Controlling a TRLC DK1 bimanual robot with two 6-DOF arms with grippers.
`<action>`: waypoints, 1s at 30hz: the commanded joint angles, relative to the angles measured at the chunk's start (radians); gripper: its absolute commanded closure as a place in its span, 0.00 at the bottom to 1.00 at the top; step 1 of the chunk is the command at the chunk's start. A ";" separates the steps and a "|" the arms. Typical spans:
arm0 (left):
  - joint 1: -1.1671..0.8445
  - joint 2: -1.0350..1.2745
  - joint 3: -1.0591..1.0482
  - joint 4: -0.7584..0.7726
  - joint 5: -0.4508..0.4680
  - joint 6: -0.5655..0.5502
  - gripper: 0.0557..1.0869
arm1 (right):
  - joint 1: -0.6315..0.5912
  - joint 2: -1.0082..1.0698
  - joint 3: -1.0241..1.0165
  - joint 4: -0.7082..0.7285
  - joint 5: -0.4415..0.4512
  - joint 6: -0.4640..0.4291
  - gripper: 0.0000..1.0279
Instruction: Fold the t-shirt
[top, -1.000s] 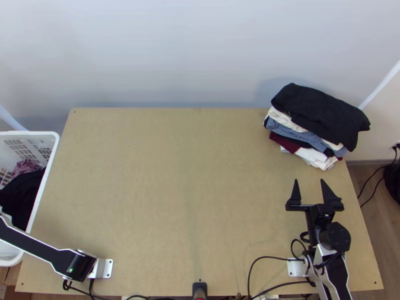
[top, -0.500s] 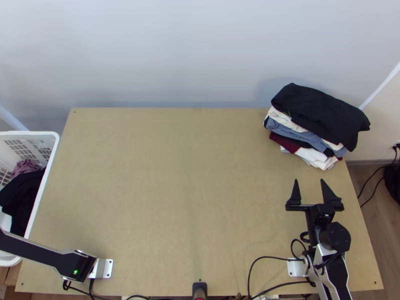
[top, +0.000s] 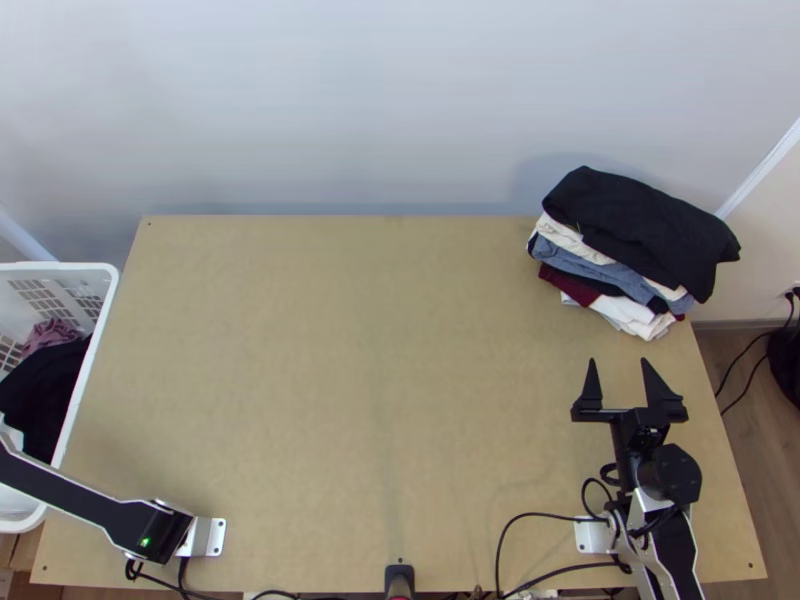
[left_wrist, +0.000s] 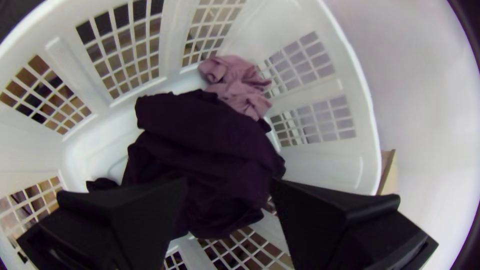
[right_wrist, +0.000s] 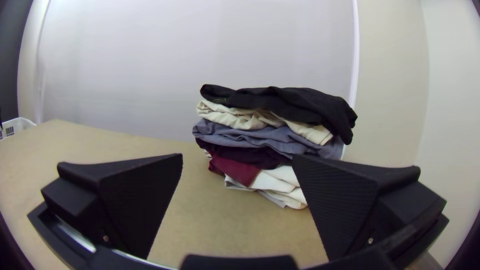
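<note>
From the top view, a dark cloth (top: 50, 400) lies bunched in the basket (top: 93, 355) by the table's left edge, with a pink cloth (top: 50, 337) crumpled at its far side; I can't tell which is the t-shirt. My left arm (top: 90, 505) reaches across the basket's near rim. The table (top: 350, 350) runs broad and flat from there to the stack (top: 590, 262) at the far right corner, a pale wall (top: 350, 110) behind its far edge. My right gripper (top: 618, 360) sits just short of the stack, fingers spread, and a cable (top: 520, 517) loops over the near edge. In the left wrist view, my left gripper (left_wrist: 230, 187) is over the basket, fingers wide apart and gripping nothing. The dark cloth makes a loose, wrinkled heap on the basket's floor, the pink one beside it against the slotted wall; I can't tell if my fingers touch cloth. Gridded walls curve round both. In the right wrist view, my fingers are parted with bare table between them, and the stack stands beyond, its black top layer drooping over paler, blue and maroon folds.
</note>
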 joint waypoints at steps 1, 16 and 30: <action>-0.013 0.090 0.019 -0.007 -0.016 0.011 0.19 | -0.003 -0.004 -0.010 -0.007 0.003 -0.015 0.04; -0.036 0.278 0.041 0.250 -0.043 0.023 0.14 | -0.003 -0.004 -0.010 -0.007 0.003 -0.015 0.04; 0.010 0.082 0.010 0.203 -0.020 -0.026 0.97 | -0.003 -0.004 -0.010 -0.007 0.003 -0.015 0.04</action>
